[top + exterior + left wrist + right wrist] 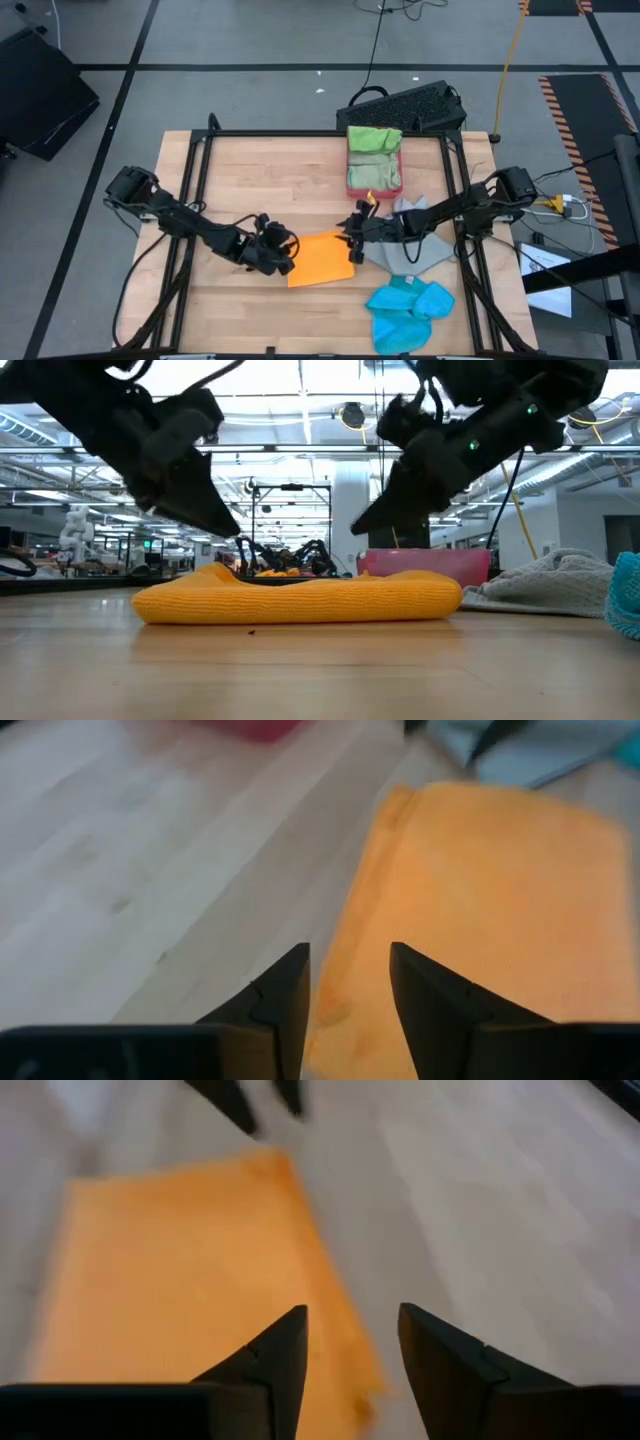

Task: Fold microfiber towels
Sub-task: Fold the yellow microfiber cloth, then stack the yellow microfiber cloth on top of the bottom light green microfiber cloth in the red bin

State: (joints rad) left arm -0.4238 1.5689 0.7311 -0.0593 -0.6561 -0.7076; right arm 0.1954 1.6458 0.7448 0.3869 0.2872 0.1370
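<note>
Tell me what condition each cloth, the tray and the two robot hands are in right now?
Orange towel: folded flat on the table, not held.
Grey towel: crumpled, unfolded.
Blue towel: crumpled, unfolded.
Green towels: folded, stacked on the tray.
Pink-red tray: holding the green towels.
Left end effector: open, over the orange towel's edge.
Right end effector: open, over the opposite edge.
</note>
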